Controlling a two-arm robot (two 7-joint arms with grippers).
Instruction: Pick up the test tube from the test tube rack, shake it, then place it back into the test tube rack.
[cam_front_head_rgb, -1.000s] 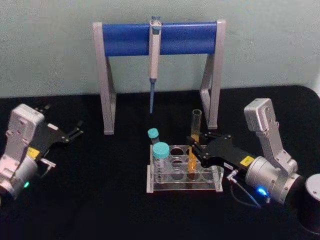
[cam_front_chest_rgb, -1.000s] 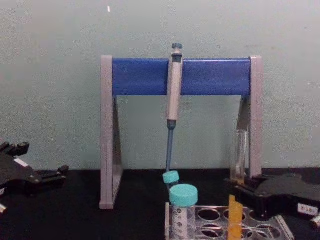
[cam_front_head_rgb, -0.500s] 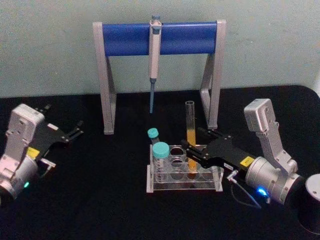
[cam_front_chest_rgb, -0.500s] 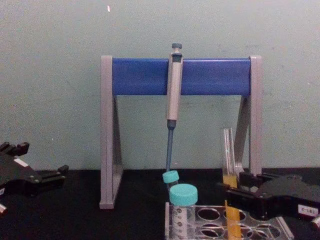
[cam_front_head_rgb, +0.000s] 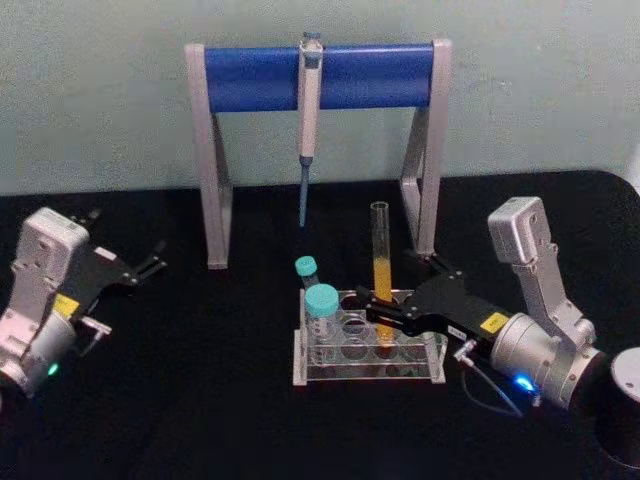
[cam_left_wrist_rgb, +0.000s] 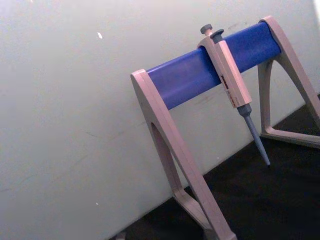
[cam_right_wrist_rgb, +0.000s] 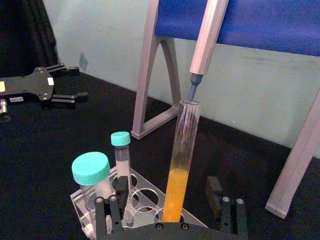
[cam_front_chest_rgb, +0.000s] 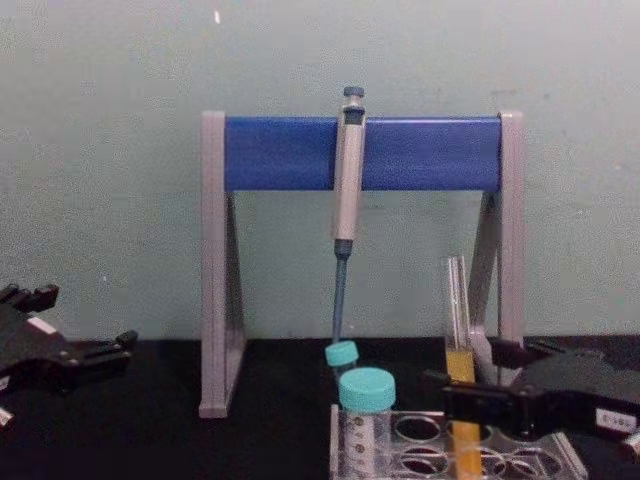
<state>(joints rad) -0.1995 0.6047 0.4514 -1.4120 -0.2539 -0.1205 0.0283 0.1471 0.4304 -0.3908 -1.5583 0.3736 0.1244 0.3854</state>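
Now right fingers (cam_front_head_rgb: 398, 291) spread wide around racked test tube (cam_front_head_rgb: 381, 262)

Pale green wall (cam_front_head_rgb: 100, 90); black tabletop (cam_front_head_rgb: 200, 400).

Both arms end in silver-grey boxy wrist housings with flat black plates carrying yellow labels. The right pincer (cam_front_head_rgb: 392, 298) has black fingers studded with small screws. A blue light and thin grey cable sit at its wrist.

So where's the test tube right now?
The test tube stands upright in the test tube rack right of centre, between the open fingers of the right gripper.
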